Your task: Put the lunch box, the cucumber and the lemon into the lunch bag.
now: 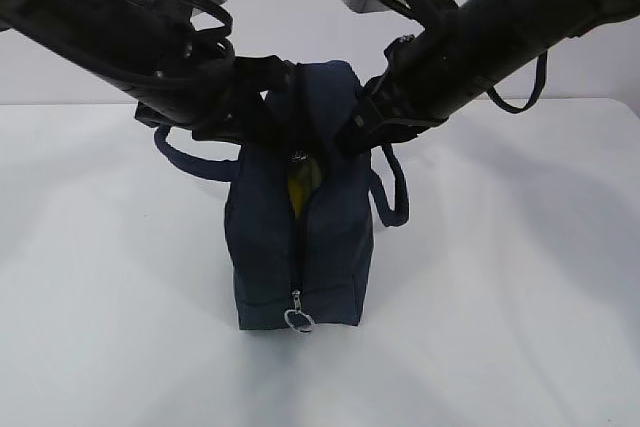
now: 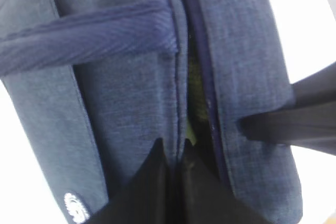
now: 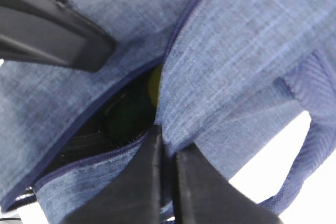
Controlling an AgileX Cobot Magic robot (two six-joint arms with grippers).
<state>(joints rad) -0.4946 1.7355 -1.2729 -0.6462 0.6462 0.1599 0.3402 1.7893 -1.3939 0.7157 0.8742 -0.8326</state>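
The dark navy lunch bag (image 1: 300, 247) stands upright mid-table, its zipper parted along the top and front. In the gap I see the yellow lemon (image 1: 303, 187) (image 3: 153, 85), with the dark green cucumber (image 3: 126, 116) beside it. The lunch box is hidden. My left gripper (image 2: 172, 148) is shut on the bag's left zipper edge (image 2: 178, 103). On the other side, my right gripper (image 3: 168, 137) is shut on the right edge of the fabric (image 3: 173, 114). Both hold the bag at its top (image 1: 320, 82).
The bag sits on a white table (image 1: 520, 277). Its loop handles hang out to the left (image 1: 190, 157) and right (image 1: 395, 197). The metal ring pull (image 1: 298, 320) hangs at the bottom front. Both black arms lean in over the bag.
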